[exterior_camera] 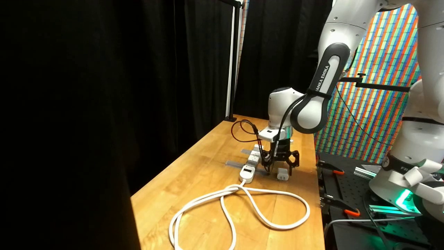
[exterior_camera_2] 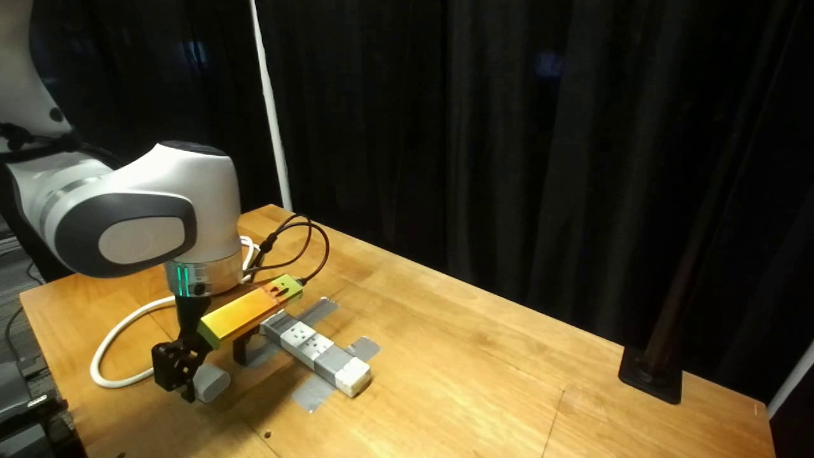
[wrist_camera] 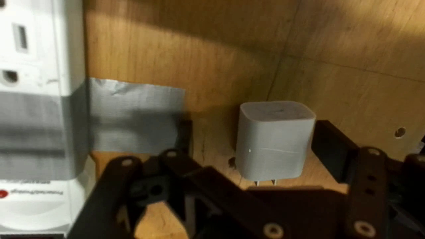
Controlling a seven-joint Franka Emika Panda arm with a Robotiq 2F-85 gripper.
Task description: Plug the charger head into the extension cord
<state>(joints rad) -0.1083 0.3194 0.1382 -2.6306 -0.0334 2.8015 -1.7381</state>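
Spread pincer (wrist_camera: 258,143), charger head (wrist_camera: 275,147) between jaws

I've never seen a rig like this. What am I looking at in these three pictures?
A robot arm reaches over a wooden table. Two pictures come from cameras outside it; the close-up comes from one on its wrist. On the table lie a white charger head and a white extension cord, its cable looped and grey tape across its socket block. The gripper stands open, its fingers on either side of the charger head, so it seems nothing is held.
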